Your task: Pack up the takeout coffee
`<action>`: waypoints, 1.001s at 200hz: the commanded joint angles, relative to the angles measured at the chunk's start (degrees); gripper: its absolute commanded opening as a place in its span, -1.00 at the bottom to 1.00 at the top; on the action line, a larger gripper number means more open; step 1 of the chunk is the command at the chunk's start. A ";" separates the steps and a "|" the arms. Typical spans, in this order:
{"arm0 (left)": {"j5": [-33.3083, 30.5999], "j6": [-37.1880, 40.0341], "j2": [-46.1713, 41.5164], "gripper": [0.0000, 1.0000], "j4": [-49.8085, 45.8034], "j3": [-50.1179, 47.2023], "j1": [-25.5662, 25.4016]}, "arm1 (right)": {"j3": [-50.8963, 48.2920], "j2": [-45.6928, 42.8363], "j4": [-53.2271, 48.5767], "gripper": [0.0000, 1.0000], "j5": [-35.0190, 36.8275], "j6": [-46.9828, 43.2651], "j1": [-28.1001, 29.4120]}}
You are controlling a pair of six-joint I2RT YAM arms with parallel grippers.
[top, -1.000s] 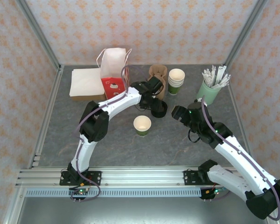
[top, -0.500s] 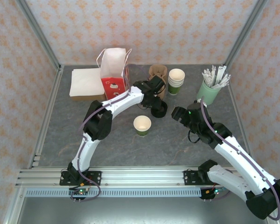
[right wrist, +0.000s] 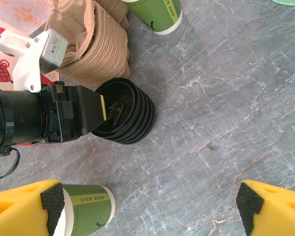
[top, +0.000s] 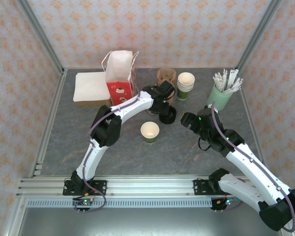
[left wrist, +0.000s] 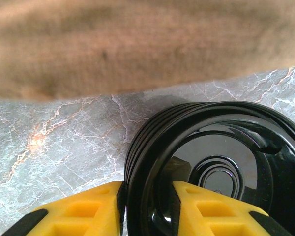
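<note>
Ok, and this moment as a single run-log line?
left gripper: shut on rim of black lids | right gripper: open, above table | lone green cup: lidless, upright

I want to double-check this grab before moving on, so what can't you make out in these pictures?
- Left wrist view: the bottom edge cuts off the left hand at the stack of black lids, so whether it pinches the rim is unclear.
- Top view: the left arm covers that contact.
- Right wrist view: the bottom edge cuts off the lone green cup.
- Top view: the paper bag hides its inside behind its own walls.
</note>
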 commanded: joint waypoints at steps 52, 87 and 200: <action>-2.91 1.79 -1.97 -0.40 -2.62 2.52 -0.42 | -1.44 -0.62 0.90 0.84 1.13 -0.20 -0.14; -2.74 2.04 -1.64 -0.55 -2.75 2.67 -0.42 | -1.39 -0.63 0.83 0.84 1.23 -0.24 -0.17; -4.02 3.13 -8.43 -0.81 -0.76 1.72 -0.33 | -3.41 -1.33 8.29 1.00 -16.37 -2.55 -10.12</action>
